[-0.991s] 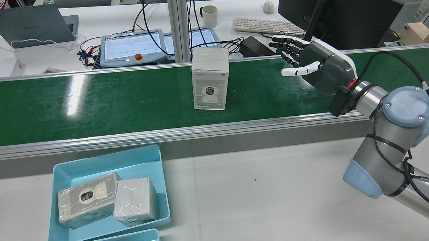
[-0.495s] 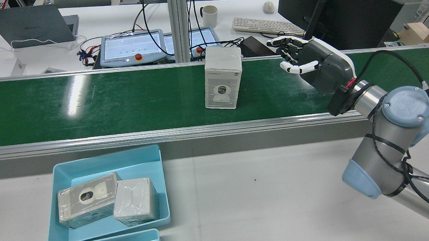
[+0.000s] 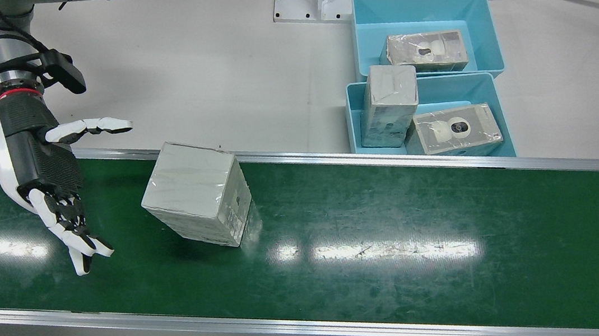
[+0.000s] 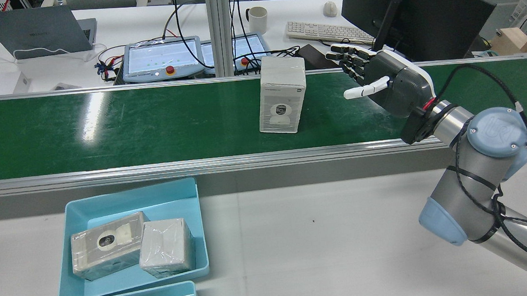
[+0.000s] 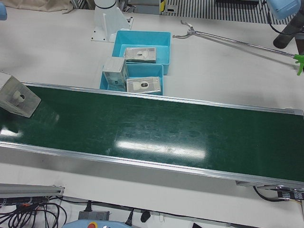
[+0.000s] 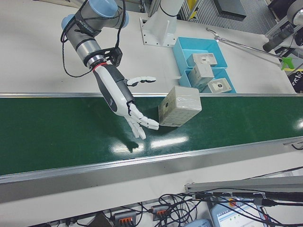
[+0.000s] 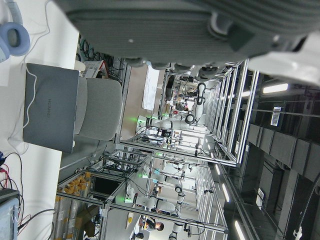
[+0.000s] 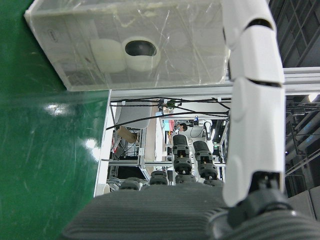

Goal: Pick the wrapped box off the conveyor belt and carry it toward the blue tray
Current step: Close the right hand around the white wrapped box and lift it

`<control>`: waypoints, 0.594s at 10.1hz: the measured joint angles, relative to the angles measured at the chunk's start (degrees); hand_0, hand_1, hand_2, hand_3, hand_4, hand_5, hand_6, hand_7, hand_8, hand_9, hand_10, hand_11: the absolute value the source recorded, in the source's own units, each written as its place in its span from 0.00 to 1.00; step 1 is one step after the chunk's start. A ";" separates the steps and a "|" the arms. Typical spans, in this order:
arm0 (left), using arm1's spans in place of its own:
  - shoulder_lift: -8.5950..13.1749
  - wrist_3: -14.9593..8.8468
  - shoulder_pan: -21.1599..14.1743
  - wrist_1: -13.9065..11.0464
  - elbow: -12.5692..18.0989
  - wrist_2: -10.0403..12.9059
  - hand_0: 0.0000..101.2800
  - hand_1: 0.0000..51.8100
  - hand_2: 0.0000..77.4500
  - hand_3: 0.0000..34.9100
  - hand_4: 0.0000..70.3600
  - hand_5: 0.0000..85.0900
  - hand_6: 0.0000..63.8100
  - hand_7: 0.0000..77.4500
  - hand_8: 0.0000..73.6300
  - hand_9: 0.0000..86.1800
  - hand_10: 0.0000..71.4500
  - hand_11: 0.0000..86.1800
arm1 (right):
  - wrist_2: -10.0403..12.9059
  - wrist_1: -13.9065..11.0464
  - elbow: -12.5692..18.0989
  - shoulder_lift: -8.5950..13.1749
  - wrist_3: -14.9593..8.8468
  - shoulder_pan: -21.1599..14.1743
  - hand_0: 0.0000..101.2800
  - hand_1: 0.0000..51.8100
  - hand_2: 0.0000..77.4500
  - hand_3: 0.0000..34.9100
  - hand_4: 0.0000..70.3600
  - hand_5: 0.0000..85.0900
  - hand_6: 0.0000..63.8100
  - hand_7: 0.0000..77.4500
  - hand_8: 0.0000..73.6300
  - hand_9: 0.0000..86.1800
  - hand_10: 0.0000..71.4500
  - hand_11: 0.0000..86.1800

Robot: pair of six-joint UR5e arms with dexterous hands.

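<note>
On the belt (image 4: 155, 121), the box (image 4: 282, 96) is standing upright on its small end, with nothing touching it. Its long axis is running vertically; the face printed with a camera picture is looking toward the robot's side of the station, as the rear view shows, and a narrow printed side is facing the operators' side in the front view. The right hand (image 4: 378, 83) is hovering just above the belt, near the box but apart from it, palm turned toward it, fingers spread wide and thumb held away from the rest, holding nothing. The left hand is showing as a large grey shape across the top of its own camera's picture, and it is nearly fully open, though I cannot tell whether it is moving.

The step in hand is looking like the approach for a side grasp. To do it well, the right hand should be closing the gap level with the box's middle height, keeping the thumb on the robot-side face and the other fingers (image 3: 73, 239) reaching round the far face, so the box is being pinched across its short width rather than pushed. A tall box on a small base is likely to be tipping if struck high or from one side only. The wrap is looking glossy, so a firm, even squeeze is probably needed before lifting toward the tray (image 4: 115, 208), which is sitting well apart on the white table with two boxes already inside.
</note>
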 joint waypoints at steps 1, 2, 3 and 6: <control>0.00 0.00 0.00 0.00 0.00 0.00 0.00 0.00 0.01 0.00 0.00 0.01 0.00 0.01 0.01 0.00 0.00 0.01 | 0.00 1.07 -0.70 0.02 -0.44 -0.25 0.48 0.31 0.18 0.09 0.08 0.18 0.05 0.19 0.00 0.06 0.00 0.02; 0.00 0.00 0.00 0.00 0.00 0.00 0.00 0.00 0.01 0.00 0.00 0.01 0.00 0.01 0.01 0.00 0.00 0.01 | -0.01 1.87 -1.35 0.07 -0.71 -0.58 0.48 0.31 0.18 0.09 0.08 0.18 0.03 0.14 0.00 0.04 0.00 0.02; 0.00 0.00 0.00 0.00 0.00 0.00 0.00 0.00 0.01 0.00 0.00 0.01 0.00 0.01 0.01 0.00 0.01 0.01 | 0.00 2.28 -1.75 0.30 -0.95 -0.93 0.48 0.31 0.18 0.09 0.08 0.18 0.03 0.14 0.00 0.04 0.00 0.02; 0.00 0.00 0.00 0.00 0.00 0.00 0.00 0.00 0.01 0.00 0.00 0.01 0.00 0.01 0.01 0.00 0.00 0.00 | 0.11 2.61 -2.80 2.63 -2.52 -2.39 0.48 0.34 0.24 0.11 0.11 0.19 0.07 0.21 0.00 0.04 0.00 0.02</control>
